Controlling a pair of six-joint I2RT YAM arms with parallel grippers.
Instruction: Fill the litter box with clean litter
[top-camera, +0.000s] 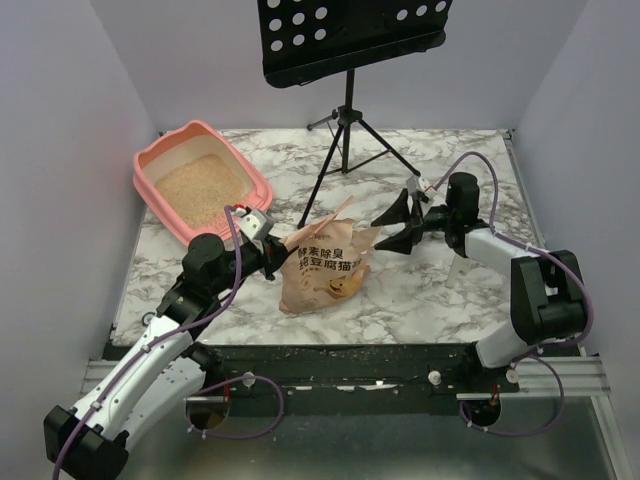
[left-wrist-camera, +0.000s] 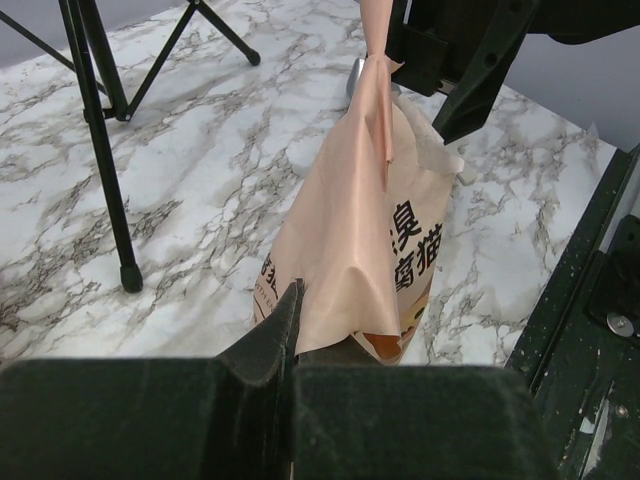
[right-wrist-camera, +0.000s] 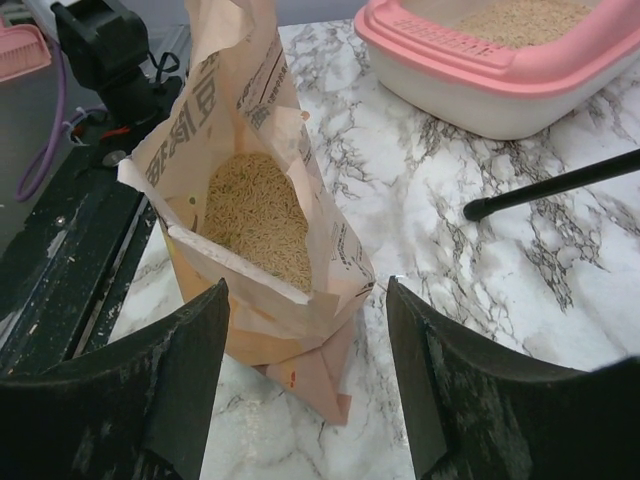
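Our left hand (top-camera: 278, 254) pinches shut on the open bag (top-camera: 325, 270) at centre, our right hand (top-camera: 385, 232) gapes empty just right of it, and the litter box (top-camera: 160, 143), holding some clean litter (top-camera: 200, 188), sits far-left, nearer the left hand.

Orange-tan bag (top-camera: 325, 270): Chinese print, seemingly "酵素除臭" and "豆腐猫"

the marble surface (top-camera: 420, 300) is carrying the litter box (top-camera: 141, 172) at its far left, a bag (top-camera: 325, 272) near the middle, and a stand (top-camera: 348, 120) behind.
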